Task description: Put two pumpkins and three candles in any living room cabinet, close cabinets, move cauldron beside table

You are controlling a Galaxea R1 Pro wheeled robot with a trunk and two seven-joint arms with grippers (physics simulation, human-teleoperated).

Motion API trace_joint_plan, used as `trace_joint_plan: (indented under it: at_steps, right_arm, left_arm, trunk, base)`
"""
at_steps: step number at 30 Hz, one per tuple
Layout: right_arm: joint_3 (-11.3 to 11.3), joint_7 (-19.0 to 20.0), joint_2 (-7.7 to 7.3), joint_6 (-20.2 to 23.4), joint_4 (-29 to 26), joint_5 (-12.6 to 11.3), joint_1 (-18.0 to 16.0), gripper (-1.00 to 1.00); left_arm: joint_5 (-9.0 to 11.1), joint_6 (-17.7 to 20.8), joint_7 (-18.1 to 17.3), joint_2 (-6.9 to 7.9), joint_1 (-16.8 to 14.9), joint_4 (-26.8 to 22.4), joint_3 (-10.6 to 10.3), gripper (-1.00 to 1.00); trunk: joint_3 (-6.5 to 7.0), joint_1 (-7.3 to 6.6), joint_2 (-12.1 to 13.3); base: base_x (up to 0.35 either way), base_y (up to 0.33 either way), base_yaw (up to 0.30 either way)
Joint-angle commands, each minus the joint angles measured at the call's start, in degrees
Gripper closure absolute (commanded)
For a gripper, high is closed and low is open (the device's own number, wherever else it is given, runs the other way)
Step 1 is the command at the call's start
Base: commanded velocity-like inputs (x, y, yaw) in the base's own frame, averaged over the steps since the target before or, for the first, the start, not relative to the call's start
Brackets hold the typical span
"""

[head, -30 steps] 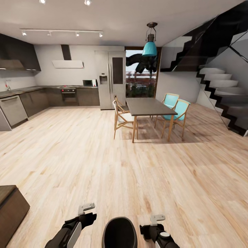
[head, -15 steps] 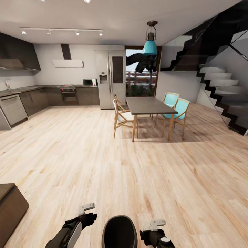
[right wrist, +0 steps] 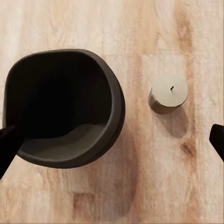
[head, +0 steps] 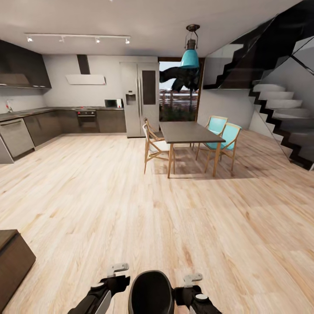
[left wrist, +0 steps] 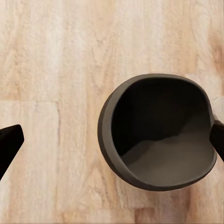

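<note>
Flanking the dark cauldron [head: 151,291] with both wide-open grippers, left gripper [head: 114,274], right gripper [head: 188,282]; candle [right wrist: 168,94] just beyond the right one.

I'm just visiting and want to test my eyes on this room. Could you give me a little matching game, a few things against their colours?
Things:
1. hanging lamp
2. pot on the floor
3. candle beside the pot
4. fridge

Colours:
A. pale cream
B. silver grey
C. turquoise
D. dark, nearly black

Pairs: 1-C, 2-D, 3-A, 4-B
</note>
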Motion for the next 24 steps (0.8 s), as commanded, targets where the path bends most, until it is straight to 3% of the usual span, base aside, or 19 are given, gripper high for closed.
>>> trace_joint_plan:
  at_steps: [1, 13, 24]
  right_arm:
    - [0.4, -0.2, 0.08, 0.3, 0.3, 0.1, -0.4, -1.00]
    - [0.4, -0.3, 0.30, -0.3, 1.3, -0.2, -1.1, -1.00]
    - [0.2, -0.3, 0.30, -3.9, 3.9, -0.4, -1.1, -1.00]
  left_arm:
    - [0.6, 0.2, 0.3, -0.05, 0.0, -0.1, -0.3, -1.00]
    - [0.5, -0.1, 0.3, -0.41, 0.0, 0.0, -0.5, -1.00]
    - [0.6, -0.2, 0.3, -0.62, 0.0, 0.0, -0.7, -1.00]
  trunk:
    - [-0.24, 0.22, -0.4]
    - [-2.40, 2.86, -5.3]
    - [-4.37, 5.27, -9.7]
  base:
    - [0.000, 0.000, 0.000]
    - [0.000, 0.000, 0.000]
    - [0.000, 0.000, 0.000]
